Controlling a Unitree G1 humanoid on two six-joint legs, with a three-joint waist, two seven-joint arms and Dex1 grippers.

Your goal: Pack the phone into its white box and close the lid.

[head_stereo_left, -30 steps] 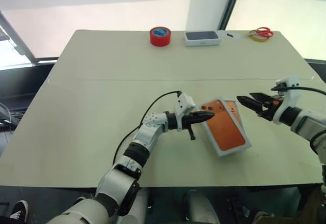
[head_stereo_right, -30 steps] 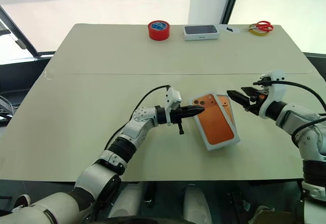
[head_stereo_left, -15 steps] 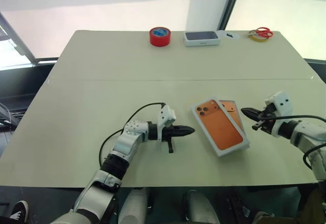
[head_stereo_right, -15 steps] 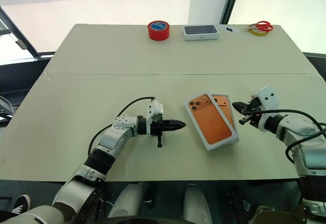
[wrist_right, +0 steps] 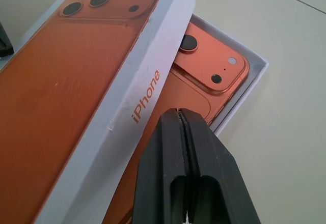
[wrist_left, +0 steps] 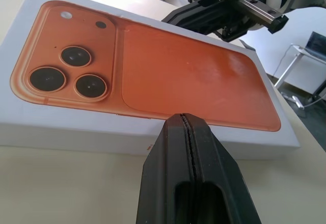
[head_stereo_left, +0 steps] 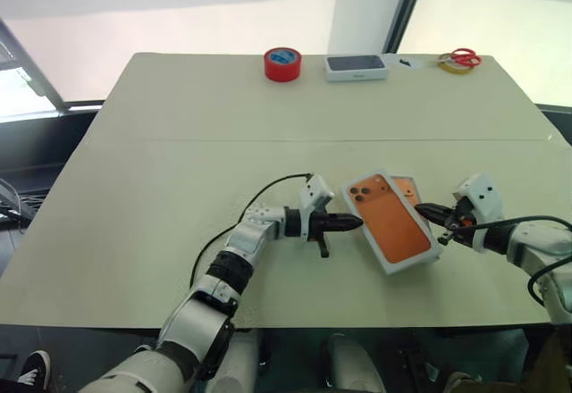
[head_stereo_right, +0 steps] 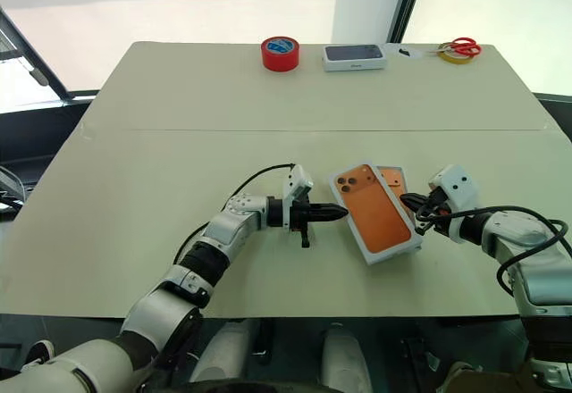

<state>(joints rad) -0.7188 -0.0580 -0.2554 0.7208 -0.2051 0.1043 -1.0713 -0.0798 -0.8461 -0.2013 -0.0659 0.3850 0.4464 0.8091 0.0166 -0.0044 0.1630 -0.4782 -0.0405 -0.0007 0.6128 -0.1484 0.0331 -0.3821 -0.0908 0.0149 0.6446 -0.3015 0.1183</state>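
The lid [head_stereo_left: 393,230], white with an orange phone picture on top, lies askew over the white box [wrist_right: 253,77]. The orange phone [wrist_right: 209,63] lies inside the box, and its camera corner shows past the lid's edge. My left gripper [head_stereo_left: 356,223] is shut and points level at the lid's near-left side wall, its tip right at it. My right gripper [head_stereo_left: 422,211] is shut too. Its tip is low at the lid's right long side, above the uncovered strip of the box. The left wrist view shows the right gripper [wrist_left: 204,16] beyond the lid.
A red tape roll [head_stereo_left: 281,63], a white box with dark top [head_stereo_left: 356,66] and red scissors [head_stereo_left: 461,56] stand along the table's far edge. Bare tabletop [head_stereo_left: 179,170] spreads to the left and behind the lid.
My right gripper has shut and sunk to the lid's right side. My left gripper drew back to the left, then came back to the lid's left edge. The lid has turned slightly.
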